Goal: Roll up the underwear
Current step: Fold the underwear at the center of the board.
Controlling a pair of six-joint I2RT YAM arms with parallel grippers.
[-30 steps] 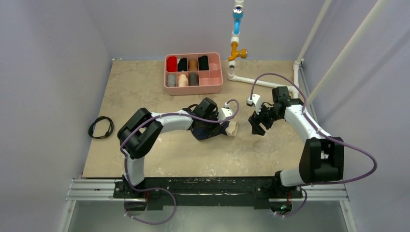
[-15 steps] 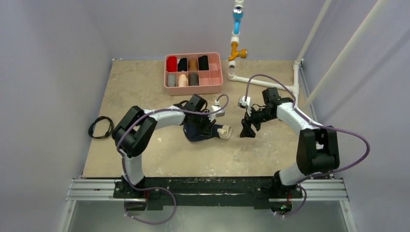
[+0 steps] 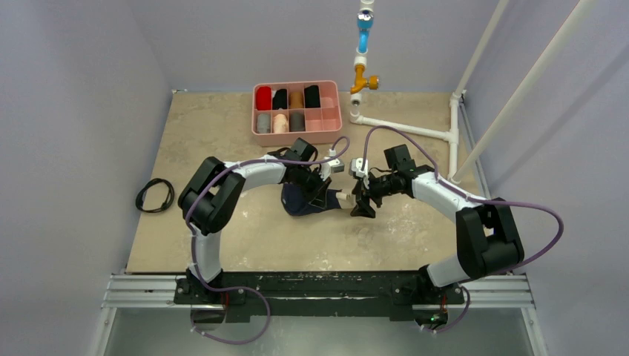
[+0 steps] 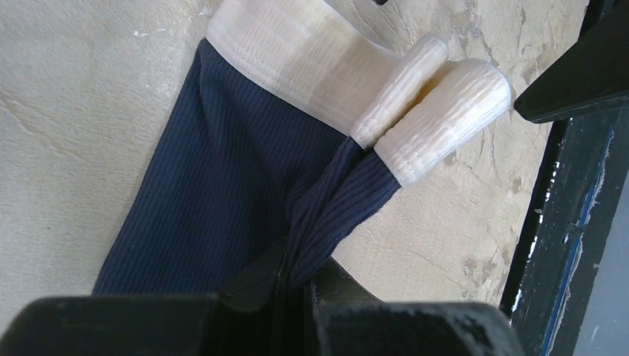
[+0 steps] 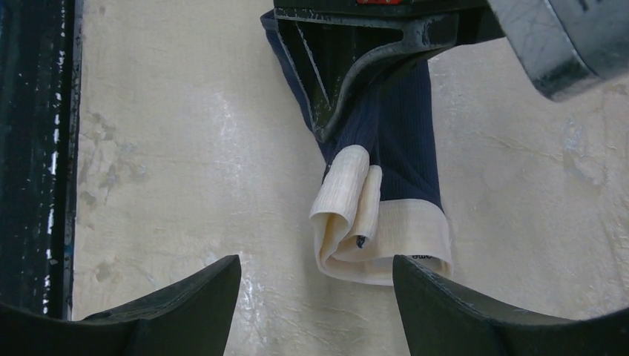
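The underwear is a navy ribbed garment lying mid-table, its cream band folded over at the end that faces my right arm. My left gripper is shut on a bunched fold of the navy fabric, and the rest lies flat on the table. In the top view the left gripper sits over the garment. My right gripper is open just right of the cream end. Its fingertips straddle the band's near edge with table between them, and I cannot tell whether they touch the cloth.
A pink tray with several fabric rolls stands at the back of the table. A black cable coil lies at the left edge. White pipework runs along the back right.
My right arm has swung left, up to the cream end of the underwear. The left gripper has pulled the garment a little left, still shut on it.
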